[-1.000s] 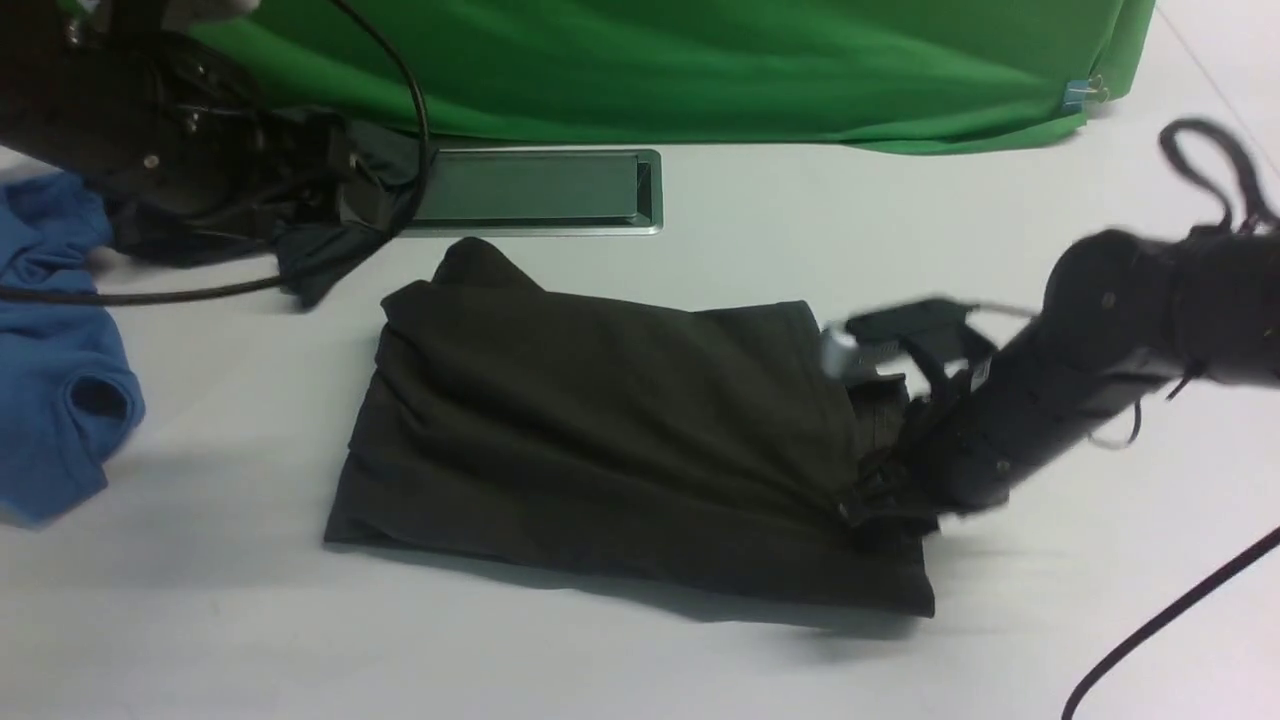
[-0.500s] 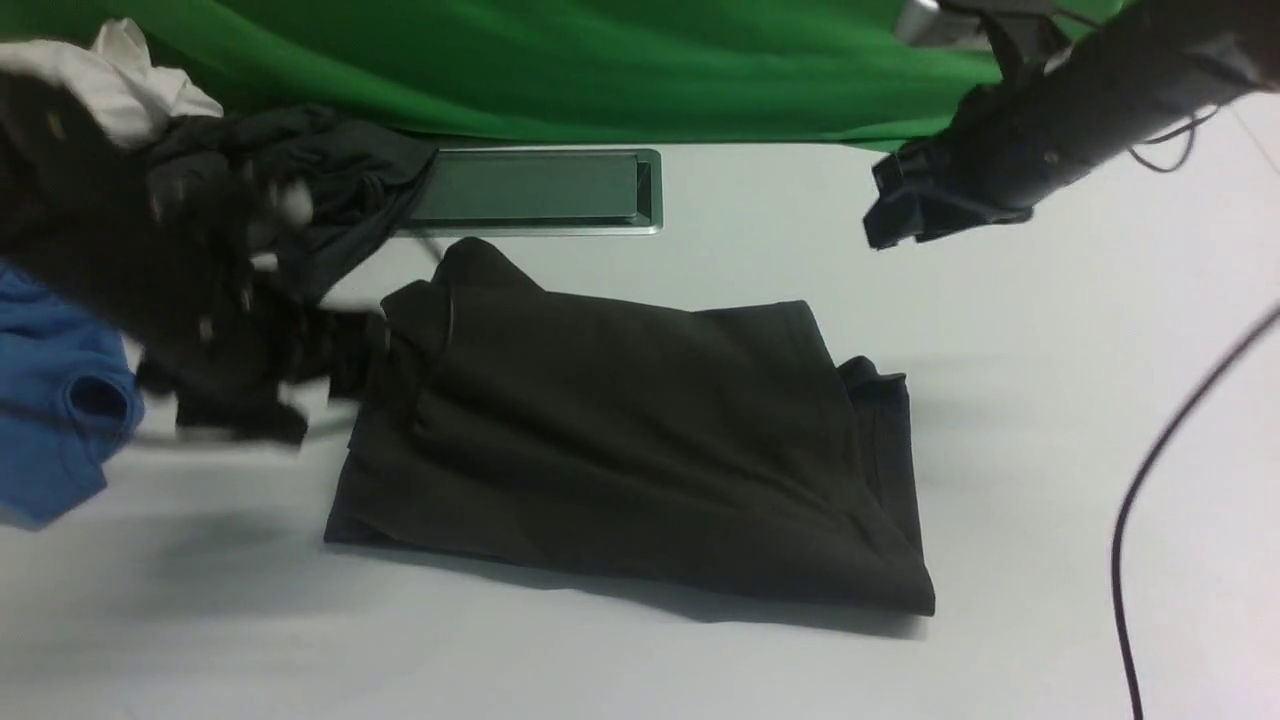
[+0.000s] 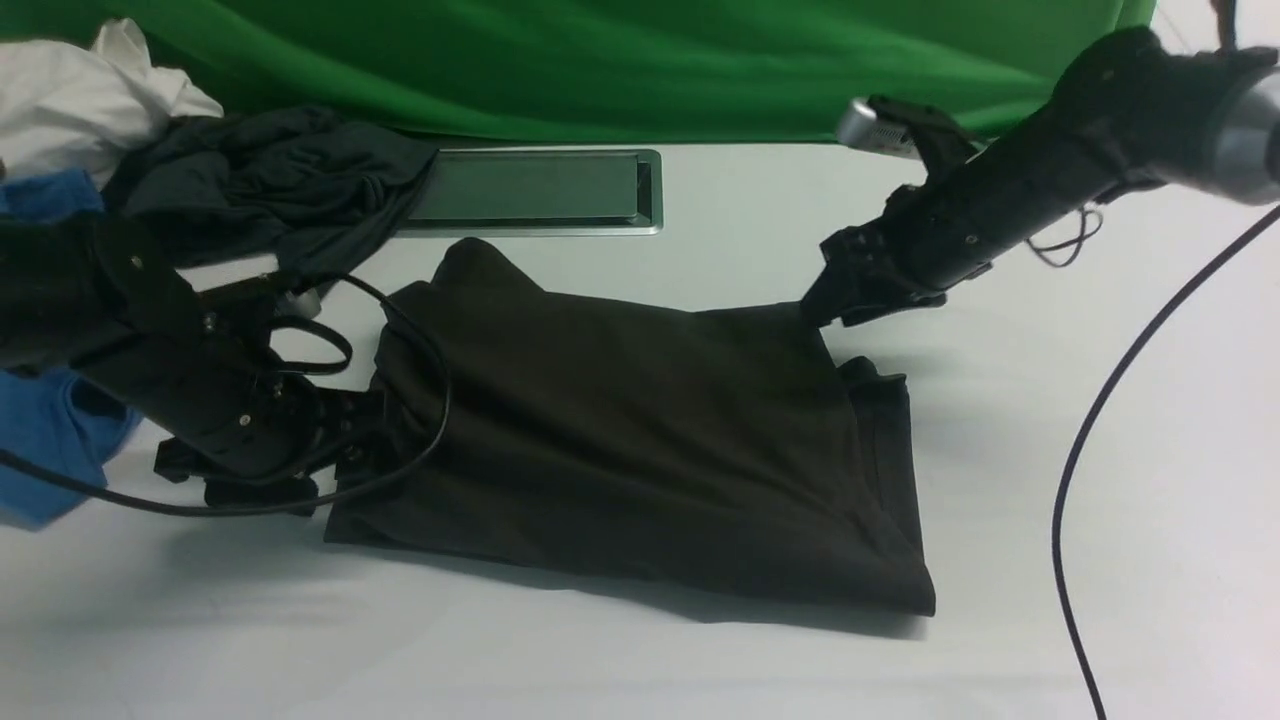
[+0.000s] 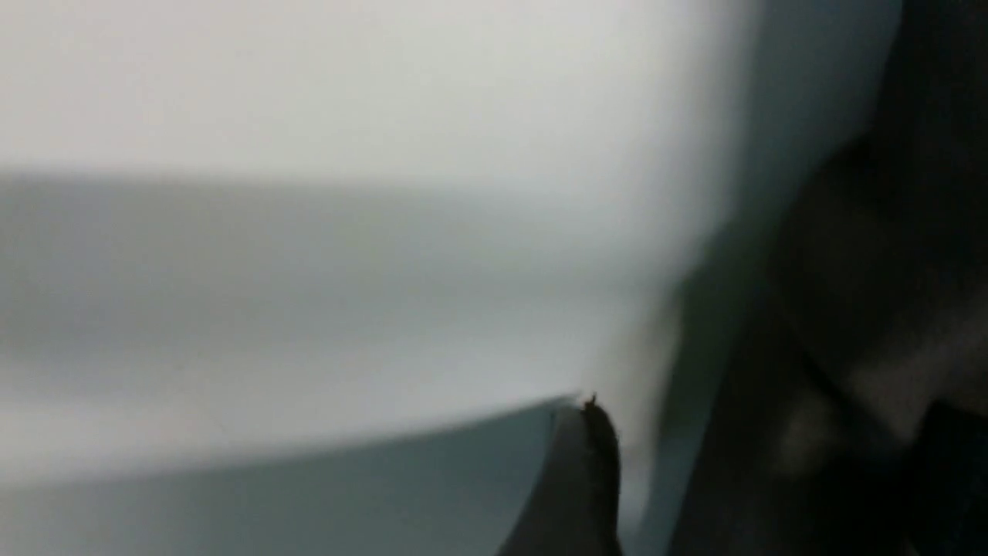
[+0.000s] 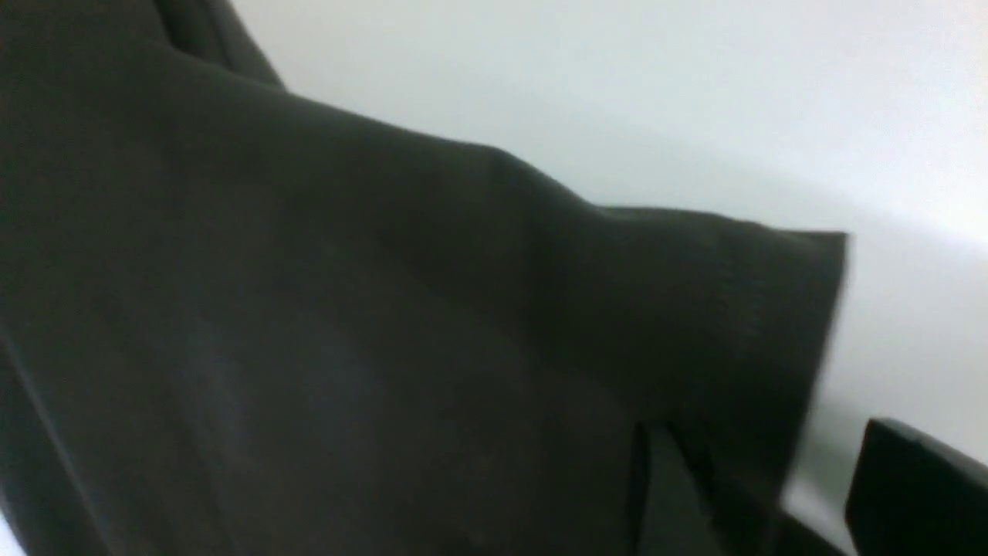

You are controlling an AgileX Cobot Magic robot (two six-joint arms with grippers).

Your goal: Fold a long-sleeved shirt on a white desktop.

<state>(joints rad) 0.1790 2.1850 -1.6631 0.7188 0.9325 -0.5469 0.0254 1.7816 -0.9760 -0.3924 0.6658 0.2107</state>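
Observation:
The long-sleeved shirt [image 3: 640, 440] lies folded into a dark rough rectangle in the middle of the white desktop [image 3: 640, 660]. My left gripper [image 3: 360, 430] is low at the shirt's left edge, its tips lost against the dark cloth. The left wrist view is blurred: one finger [image 4: 594, 479] stands over the desktop [image 4: 309, 93] beside dark cloth [image 4: 849, 309]. My right gripper [image 3: 825, 300] is at the shirt's far right corner. In the right wrist view its jaws stand apart [image 5: 779, 494], straddling the corner of the shirt [image 5: 347, 324], with one finger [image 5: 918, 486] over bare table.
A grey metal hatch [image 3: 530, 190] is set into the table behind the shirt. A dark grey garment [image 3: 270, 180], a white cloth [image 3: 80, 90] and a blue garment [image 3: 50, 440] are piled at the left. The green backdrop [image 3: 650, 60] closes the far side. A black cable [image 3: 1100, 420] hangs at the right.
My left arm has swung from the far left pile down to the shirt's left edge. My right arm has left the shirt's near right side, risen, and come down at its far right corner.

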